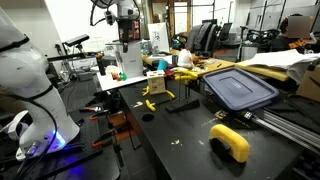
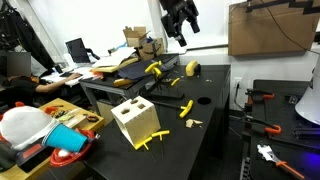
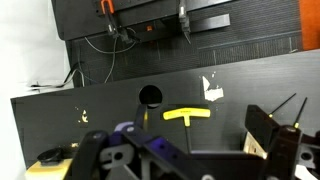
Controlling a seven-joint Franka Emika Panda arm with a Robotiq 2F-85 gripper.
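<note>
Evidently the yellow T-shaped hex key (image 3: 188, 117) was the piece nearest the gripper (image 2: 180, 24). It lay flat on the black counter (image 2: 200, 150), just beside a round hole (image 3: 150, 97) in the top and near a white scrap (image 3: 211, 88). That put it toward the counter edge beyond which the red-handled tools (image 2: 258, 97) lay.

It looked like moulded or printed plastic with a metal shaft, so I judged it light, stiff and not fragile. It also seemed smooth enough to skate on the slick top if nudged (its low profile left little to catch). The long bar seemed the best place to take hold, pinched across its narrow width near the middle, with the short stem left free.

The arm hung high over the counter with the wrist turned so the tool pointed down, well apart from everything below. Its 2 fingers stood apart with nothing between them, as far as an exterior view and the wrist view showed.

A wooden block (image 2: 135, 122) with holes in it stood near the opposite edge of the counter, with 2 yellow pieces (image 2: 150, 140) at its foot
</note>
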